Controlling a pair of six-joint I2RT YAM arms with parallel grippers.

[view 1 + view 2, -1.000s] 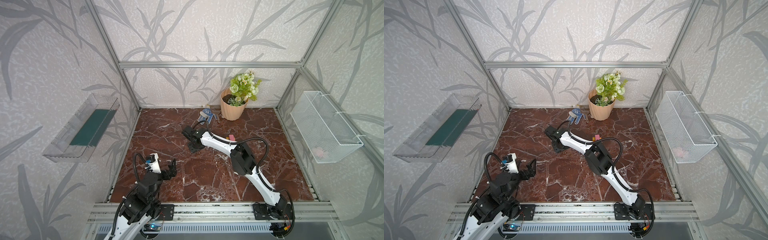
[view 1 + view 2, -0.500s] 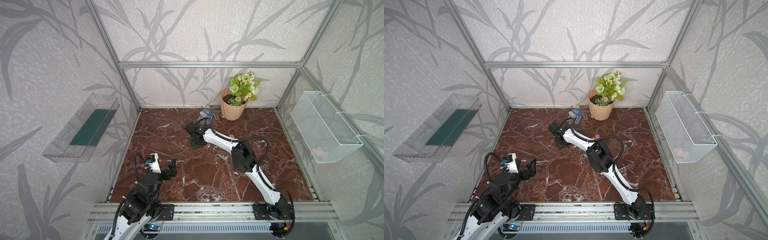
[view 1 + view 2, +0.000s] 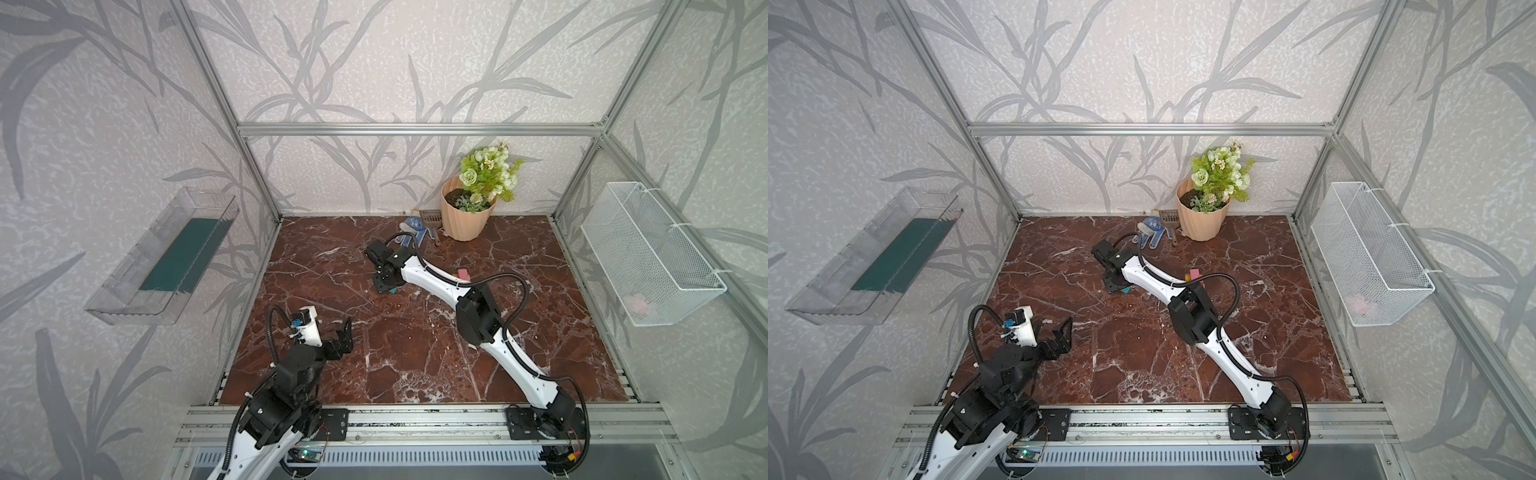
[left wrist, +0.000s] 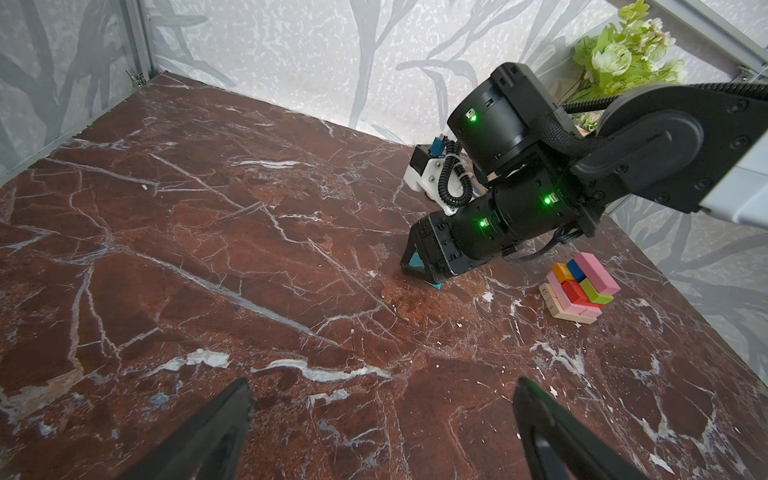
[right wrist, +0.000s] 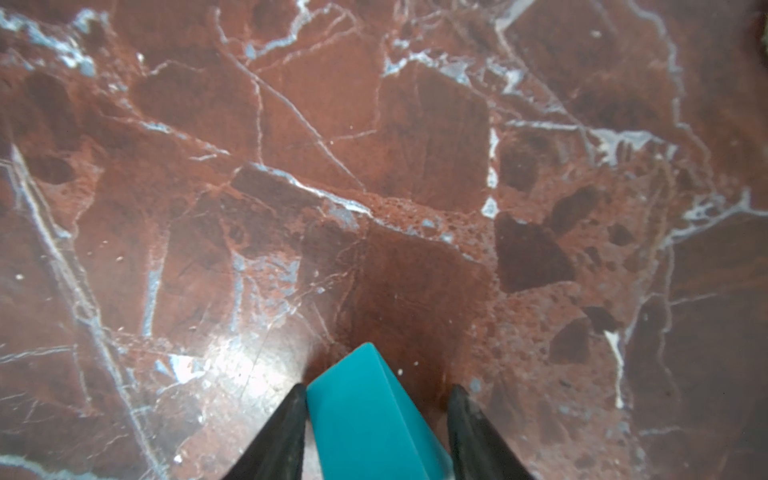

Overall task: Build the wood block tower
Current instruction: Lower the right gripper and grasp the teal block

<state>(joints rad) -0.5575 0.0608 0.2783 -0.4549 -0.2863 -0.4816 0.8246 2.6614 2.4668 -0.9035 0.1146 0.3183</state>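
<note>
Step in hand, my read: picking up the teal block [image 5: 365, 415] for the tower. The right pincer [image 5: 376, 388] is down low on the table [image 3: 415, 353] and straddles the block. One finger [image 5: 291, 415] lies against the block's side and the other sits just beside the far side. I can't tell if it's truly clamped or only closing. The left pincer [image 4: 382, 386] is spread wide, empty and well away from all of it. The teal block's long axis runs straight out along the right pincer's reach, from between the fingers towards the tips. Its far end pokes just past the fingertips, pointing away from the palm. Two faces and a ridge edge show, so it looks rolled a bit, not flat to the pads. The tower [image 4: 582, 286] is a low stack of tan, pink, red, lime, orange and blue with a pink bar on top. It sits behind the right pincer, back beside that arm's own forearm and apart from the fingers. In a top view only its pink top [image 3: 462, 274] peeks out past the arm. To do it well, get both pads flat on the long side faces, not on the ridge. Squeeze until the block squares up, then lift straight up before swinging back. Keep the long axis level. The risks are the block twisting out, or the forearm brushing the stack on the way back.
</note>
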